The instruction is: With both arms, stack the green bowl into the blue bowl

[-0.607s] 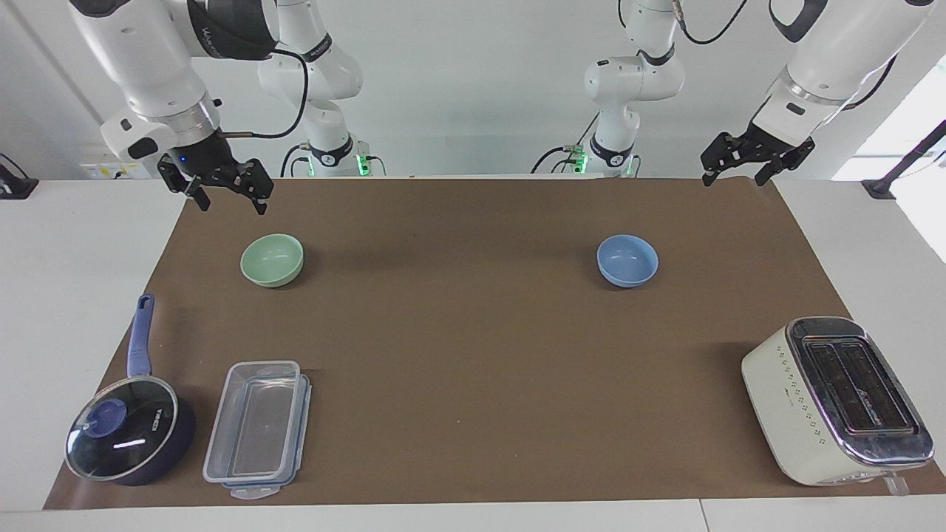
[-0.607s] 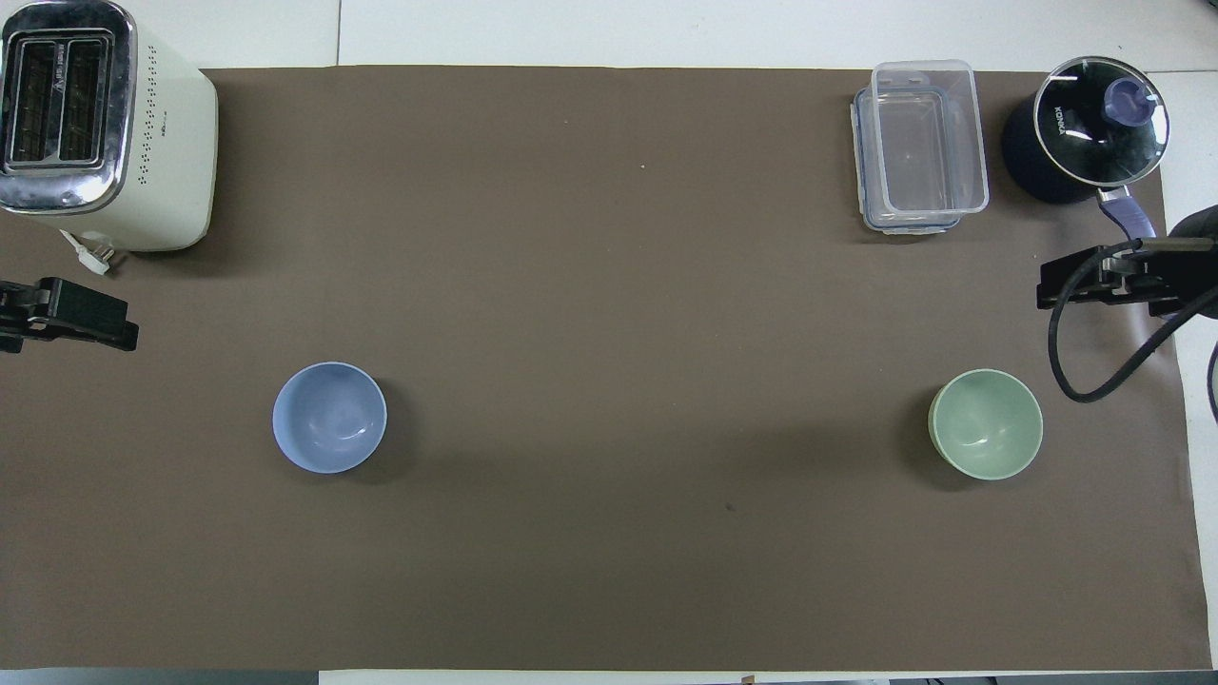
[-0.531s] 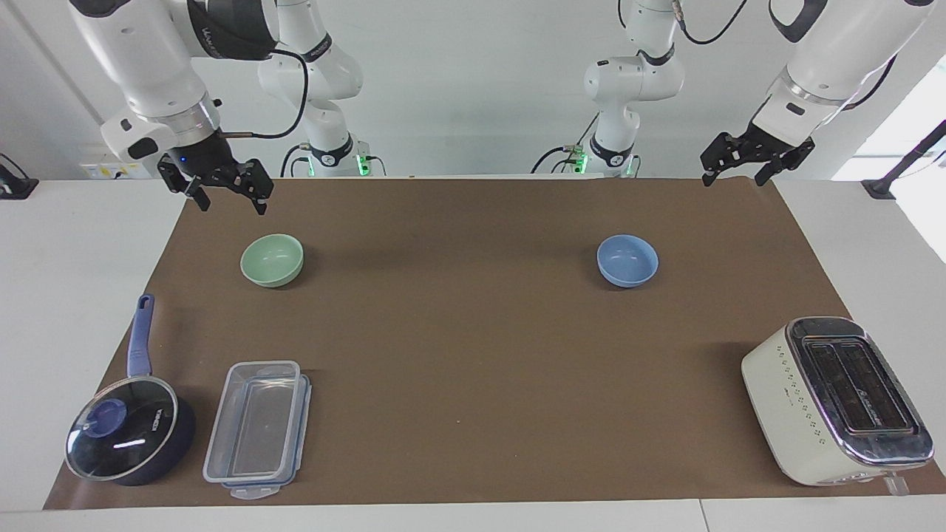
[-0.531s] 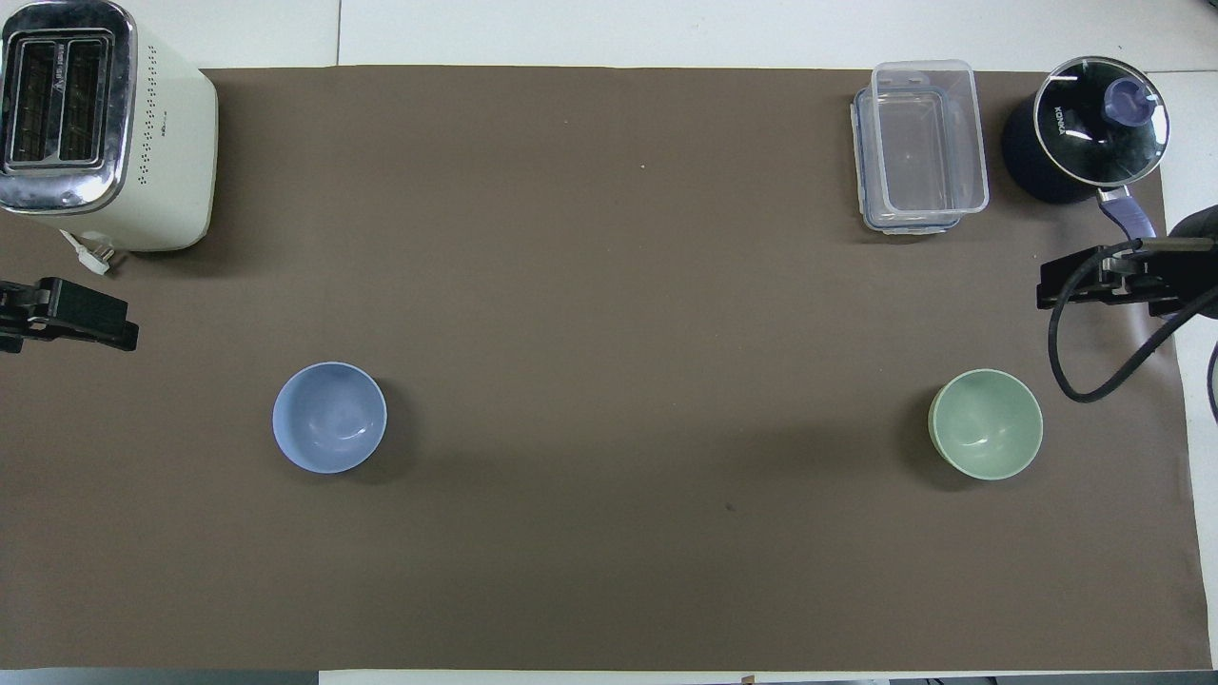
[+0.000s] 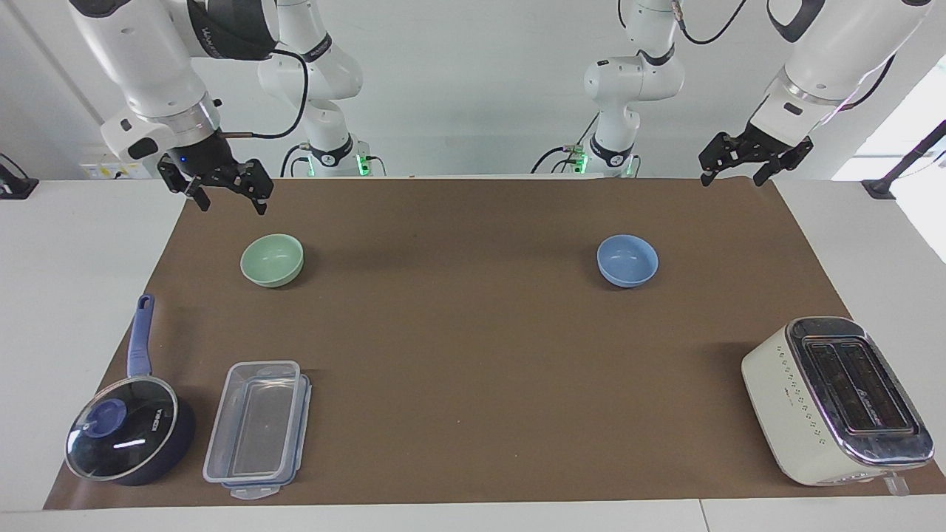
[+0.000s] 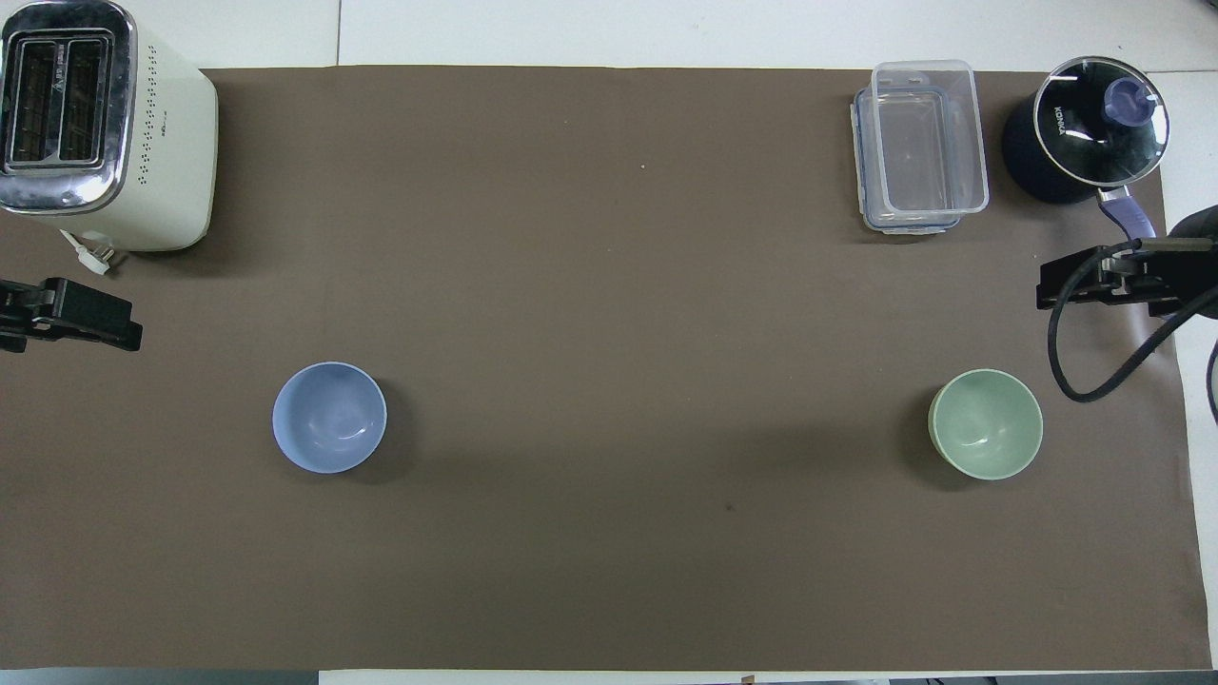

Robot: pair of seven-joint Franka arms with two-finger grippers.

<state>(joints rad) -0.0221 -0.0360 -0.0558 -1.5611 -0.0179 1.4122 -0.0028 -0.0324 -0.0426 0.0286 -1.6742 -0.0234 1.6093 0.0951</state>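
The green bowl [image 5: 272, 259] stands upright and empty on the brown mat [image 5: 473, 355] toward the right arm's end; it also shows in the overhead view [image 6: 986, 424]. The blue bowl [image 5: 627, 260] stands upright and empty toward the left arm's end, seen from above as well [image 6: 329, 417]. The two bowls are far apart. My right gripper [image 5: 230, 201] hangs open and empty over the mat's corner, apart from the green bowl. My left gripper [image 5: 732, 179] hangs open and empty over the mat's other robot-side corner, apart from the blue bowl. From above, the right gripper [image 6: 1094, 283] and the left gripper [image 6: 71, 314] show at the edges.
A cream toaster [image 5: 835, 399] stands farther from the robots at the left arm's end. A clear lidded container [image 5: 257, 428] and a dark blue pot with a glass lid [image 5: 129, 436] stand farther out at the right arm's end. The bases of my two white arms stand at the back.
The left gripper has shifted very slightly. The bowls and the right gripper have not moved.
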